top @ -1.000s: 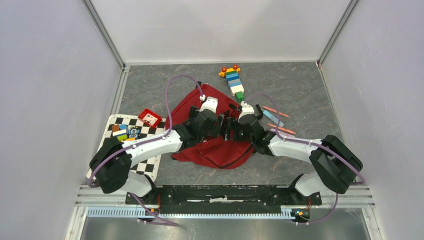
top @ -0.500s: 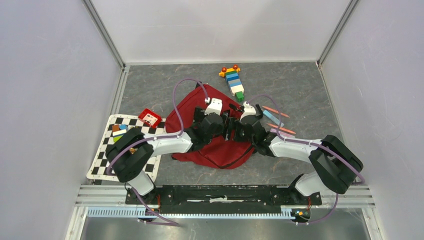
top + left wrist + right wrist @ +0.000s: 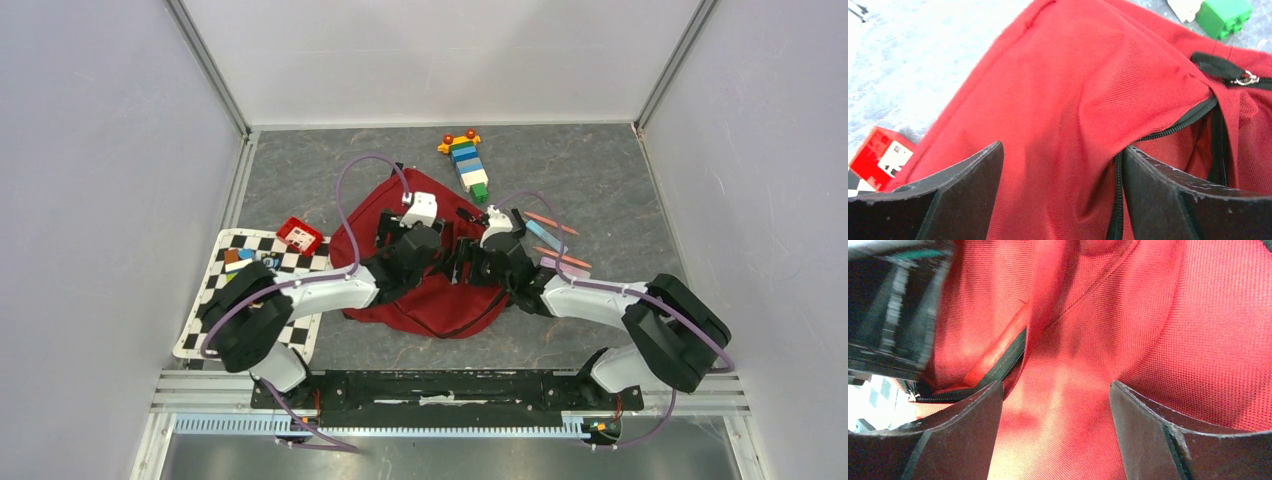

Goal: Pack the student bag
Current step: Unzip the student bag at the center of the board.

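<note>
Here, item 1: student bag [image 3: 432, 300], dark-red woven cloth with a fine ribbed weave, lying rumpled on the grey marbled table [image 3: 600, 180] between the 2 arms. It has a black toothed zipper [image 3: 1168, 127] and a small metal ring pull [image 3: 1246, 78].

Item 2: left gripper [image 3: 1060, 155], matt black wedge-shaped jaws spread wide over the bag's cloth, pinching nothing.

Item 3: right gripper [image 3: 1055, 390], same make, jaws likewise released, a loose red fold lying between them.

Item 4: small red box [image 3: 299, 236], white label, print too small to read, just left of the bag.

Item 5: checkered mat [image 3: 215, 330], black-and-white squares, at the left.

Item 6: toy brick row [image 3: 466, 165], studded plastic, multicoloured, ending in a green brick [image 3: 1223, 15] just beyond the bag
</note>
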